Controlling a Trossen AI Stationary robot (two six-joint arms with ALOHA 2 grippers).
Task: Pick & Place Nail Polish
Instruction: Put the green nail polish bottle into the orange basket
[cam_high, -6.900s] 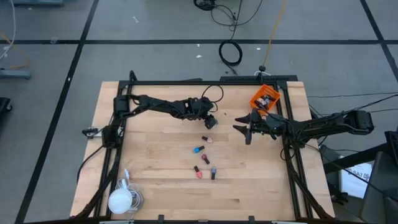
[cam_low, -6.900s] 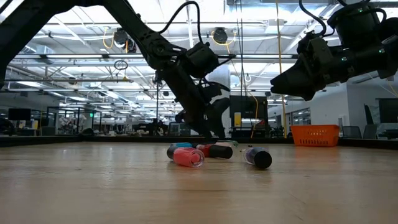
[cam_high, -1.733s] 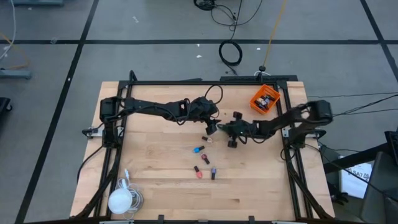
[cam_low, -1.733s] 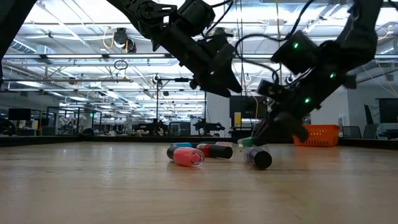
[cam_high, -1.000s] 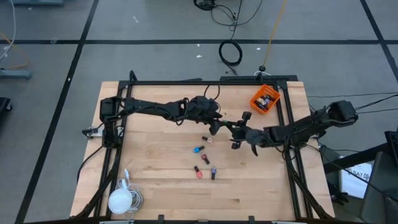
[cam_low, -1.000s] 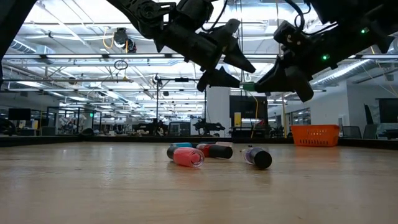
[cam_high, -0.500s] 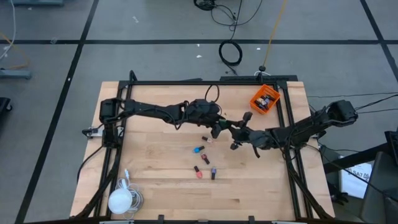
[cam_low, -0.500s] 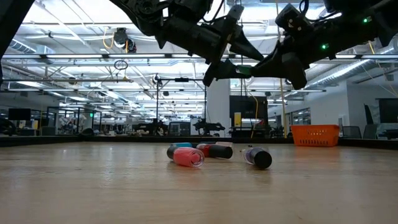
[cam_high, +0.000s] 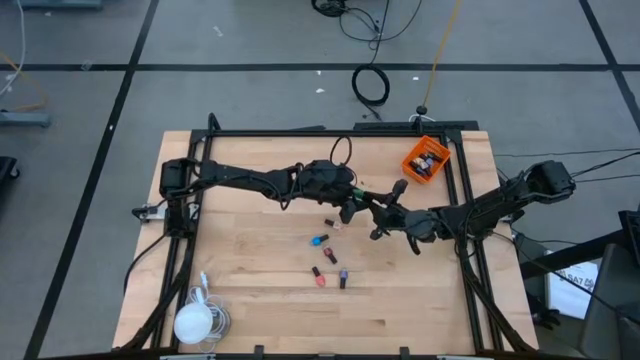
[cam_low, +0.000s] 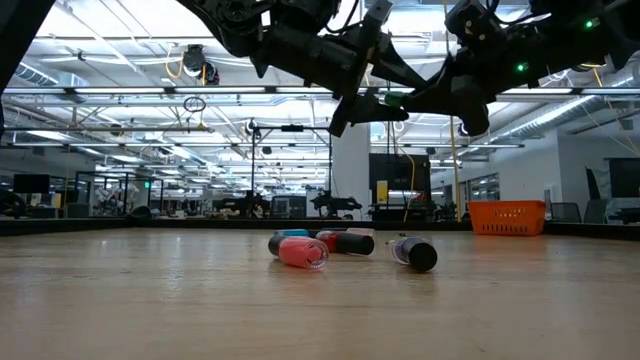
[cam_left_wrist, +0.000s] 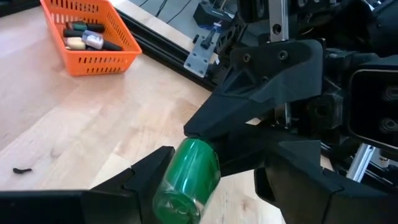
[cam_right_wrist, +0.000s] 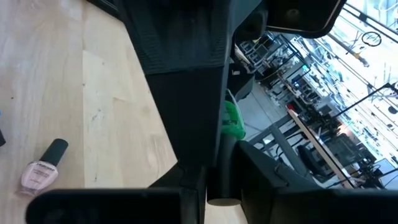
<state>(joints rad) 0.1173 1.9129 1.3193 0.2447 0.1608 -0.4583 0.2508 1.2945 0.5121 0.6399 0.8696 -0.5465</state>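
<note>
A green nail polish bottle (cam_left_wrist: 186, 177) hangs in the air above the table's middle. My right gripper (cam_high: 378, 212) is shut on it and reaches in from the table's right. My left gripper (cam_high: 352, 206) faces it from the left, open, with one finger on either side of the green glass. One left finger (cam_left_wrist: 146, 177) stands close beside the glass; I cannot tell whether it touches. Several more nail polish bottles lie on their sides on the wood: pale pink (cam_high: 337, 224), teal (cam_high: 320, 241), red (cam_high: 317, 271), pink (cam_high: 321, 283) and purple (cam_high: 342, 278). My right gripper pinches the bottle's dark cap (cam_right_wrist: 221, 167) between its two fingers. The fingers come about level from the table's right side and lie along the bottle. The green glass body (cam_right_wrist: 231, 121) sticks out beyond the fingertips toward my left gripper, lifted clear of the table.
An orange bin (cam_high: 425, 158) with several bottles in it stands at the far right corner. A white round object with a cable (cam_high: 195, 322) lies at the near left. A black frame rail (cam_high: 330, 130) runs along the far edge.
My right gripper has risen with the green bottle and tipped toward level. The bottle, which was just below and beside my left gripper's fingertips, now stands between those open fingers. The bottles on the table have not moved.
</note>
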